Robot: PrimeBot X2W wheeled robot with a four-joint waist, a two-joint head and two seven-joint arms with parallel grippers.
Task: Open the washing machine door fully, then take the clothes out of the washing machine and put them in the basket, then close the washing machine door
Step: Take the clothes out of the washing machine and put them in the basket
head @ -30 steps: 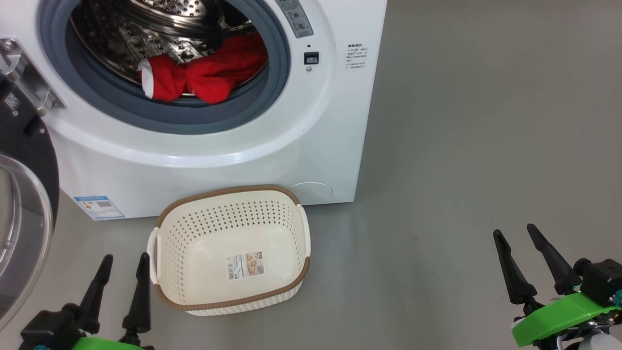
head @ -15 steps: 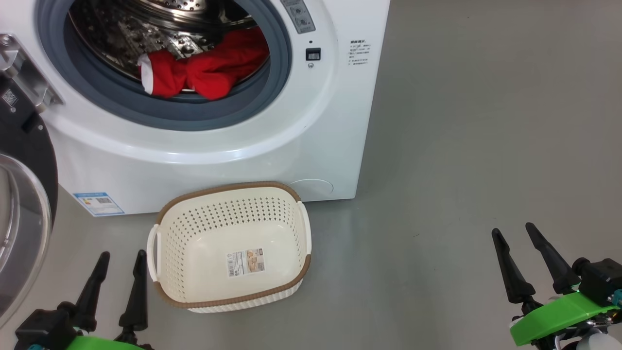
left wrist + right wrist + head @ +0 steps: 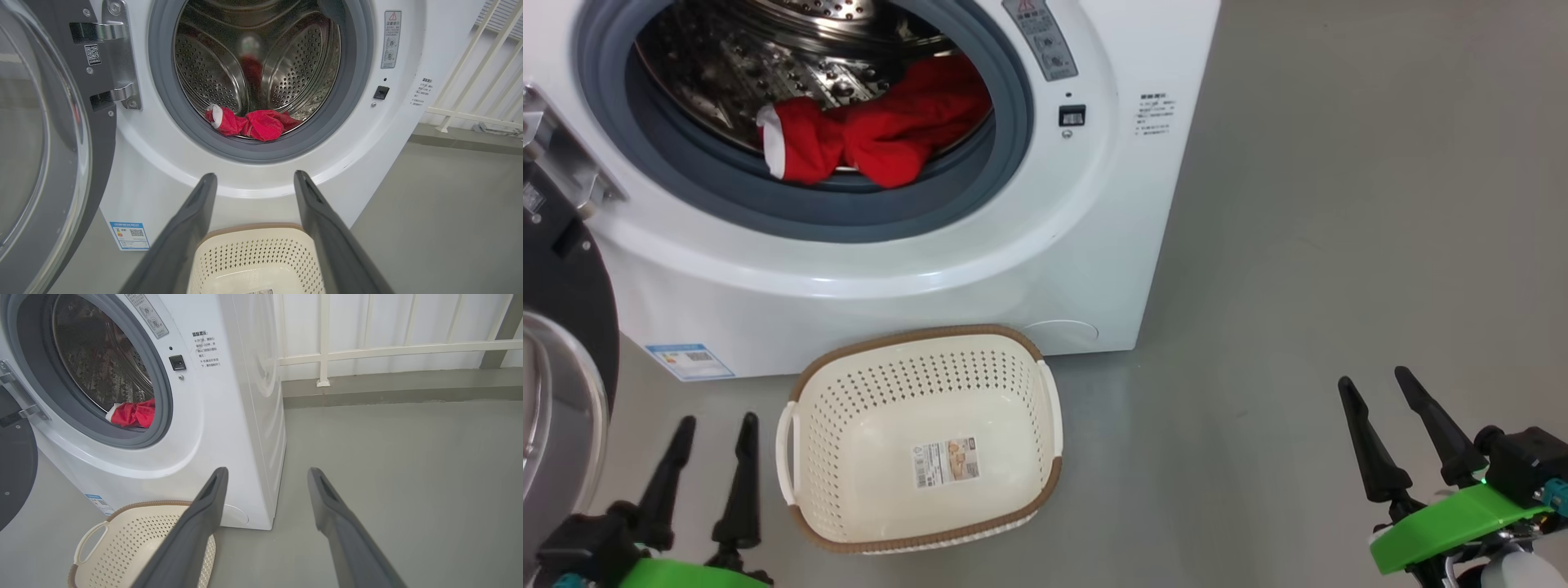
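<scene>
- Inside the washer (image 3: pixel 980 269), red clothes (image 3: pixel 874 147) lay in the drum (image 3: pixel 727 73); door (image 3: pixel 572 286) stood wide.
- Before it sat the basket (image 3: pixel 915 336).
- Left hand (image 3: pixel 717 420) and right hand (image 3: pixel 1374 377) hovered, fingers spread, holding nothing.

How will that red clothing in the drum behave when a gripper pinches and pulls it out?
Probably floppy: the clothes lie crumpled in the drum, so they should drape and trail. Likely light: thin fabric. A hanging end might drag on the grey seal.
</scene>
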